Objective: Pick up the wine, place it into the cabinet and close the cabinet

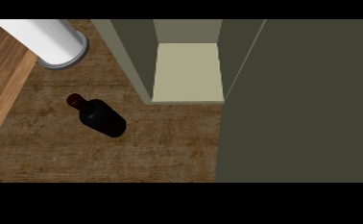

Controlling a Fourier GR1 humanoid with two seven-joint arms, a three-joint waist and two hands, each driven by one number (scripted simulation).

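While neither of my hands appears in the frame, the wine stands on the table at centre left, left of the open cabinet; hand state cannot be told.

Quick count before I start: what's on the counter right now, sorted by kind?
Dark glass wine bottle, standing on the wooden counter: 1
Olive-green cabinet, door open, pale shelf inside: 1
White cylinder with a grey rim: 1
Robot hands in view: 0
Total: 3 things
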